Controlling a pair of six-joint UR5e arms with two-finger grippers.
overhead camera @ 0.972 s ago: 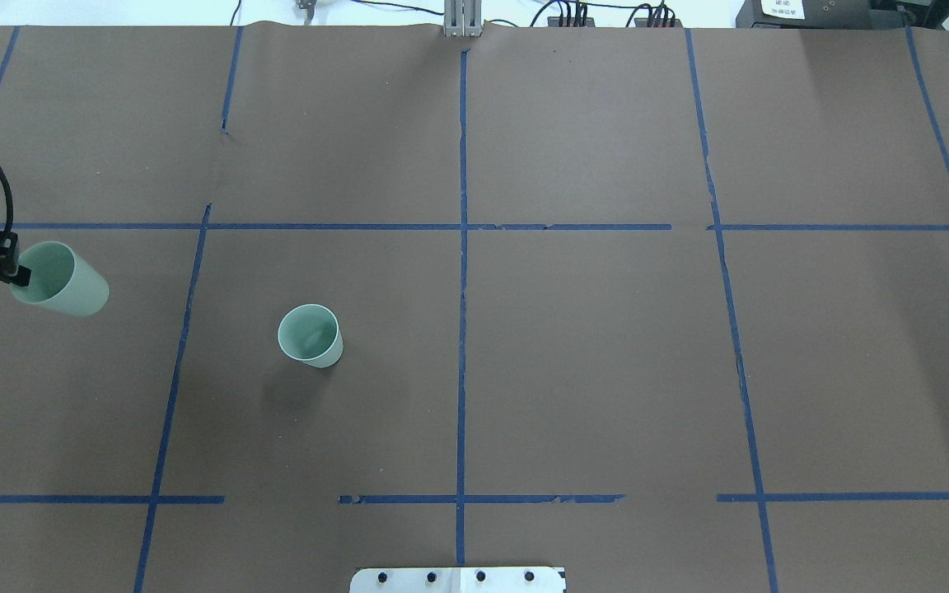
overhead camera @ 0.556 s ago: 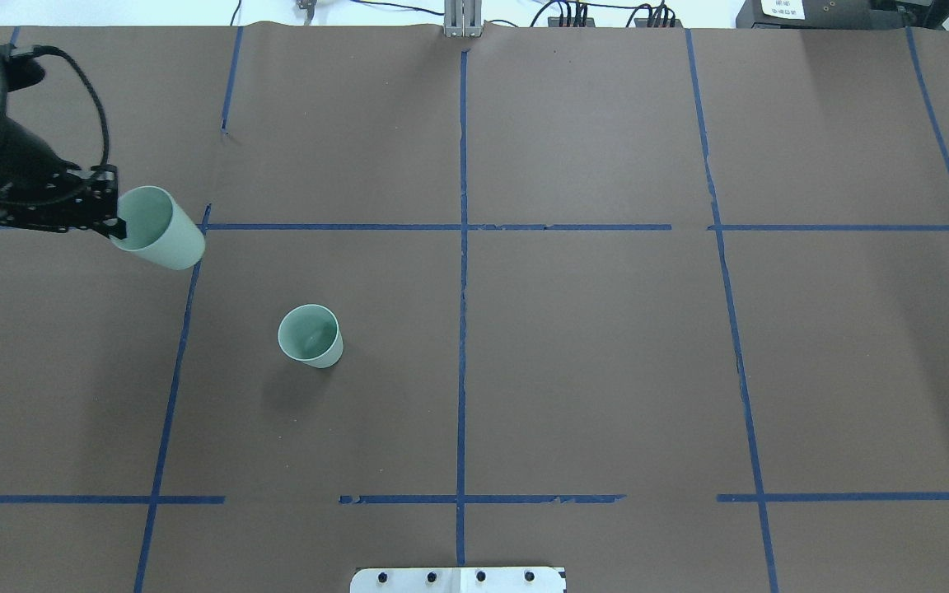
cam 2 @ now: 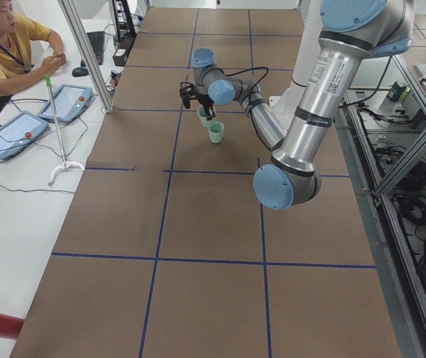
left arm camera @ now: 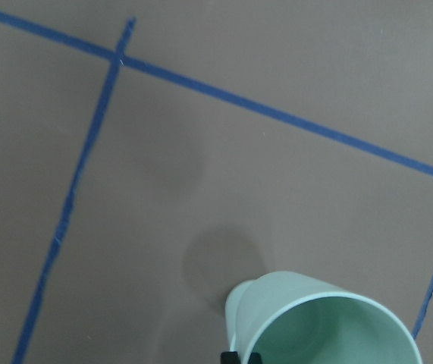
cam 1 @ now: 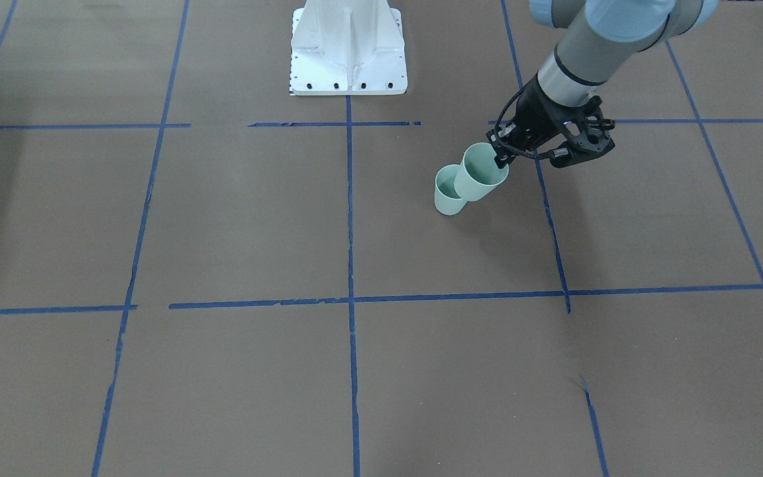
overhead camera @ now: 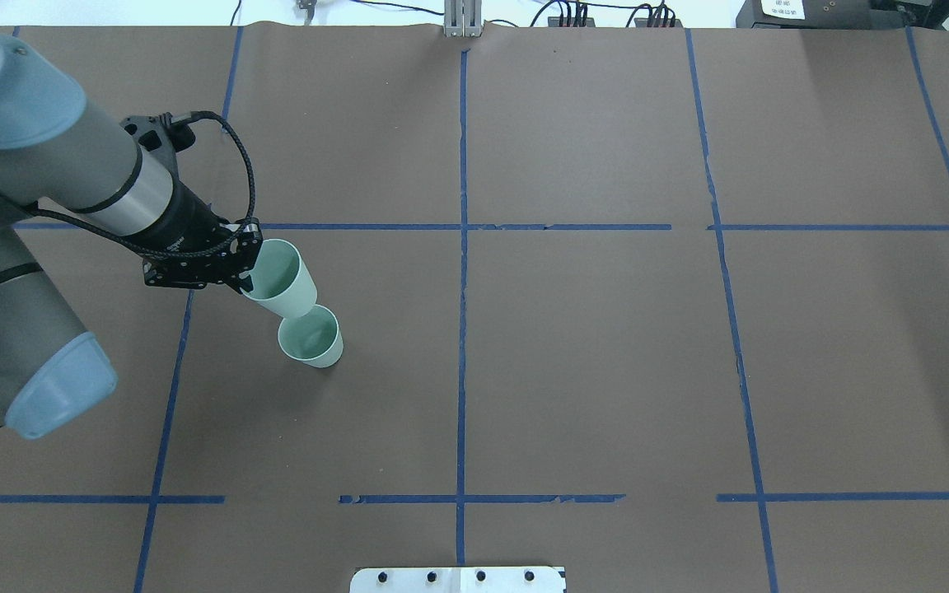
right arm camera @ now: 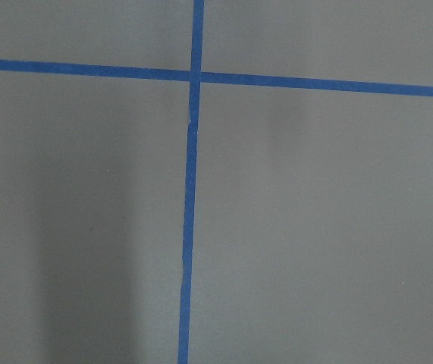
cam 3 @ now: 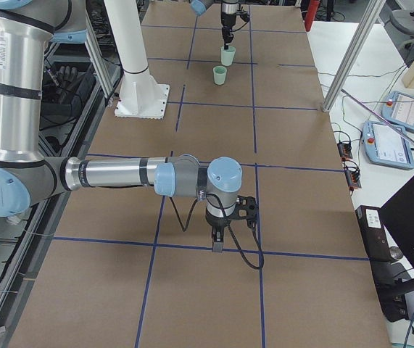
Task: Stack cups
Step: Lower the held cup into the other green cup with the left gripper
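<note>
Two pale mint-green cups are on view. One cup stands upright on the brown table left of centre in the top view, right of centre in the front view. My left gripper is shut on the rim of the other cup and holds it tilted in the air, just behind and left of the standing cup, its base overlapping that cup's rim in the front view. The left wrist view shows the held cup's mouth. My right gripper hangs over bare table far from the cups; I cannot tell whether it is open.
Blue tape lines divide the brown table cover into squares. The robot's white base plate sits at the near edge. An operator, tablets and a pole stand are beyond the table's far side.
My left arm has carried the held cup from the table's left edge rightward, until it hangs right beside the standing cup. The standing cup has not moved.
</note>
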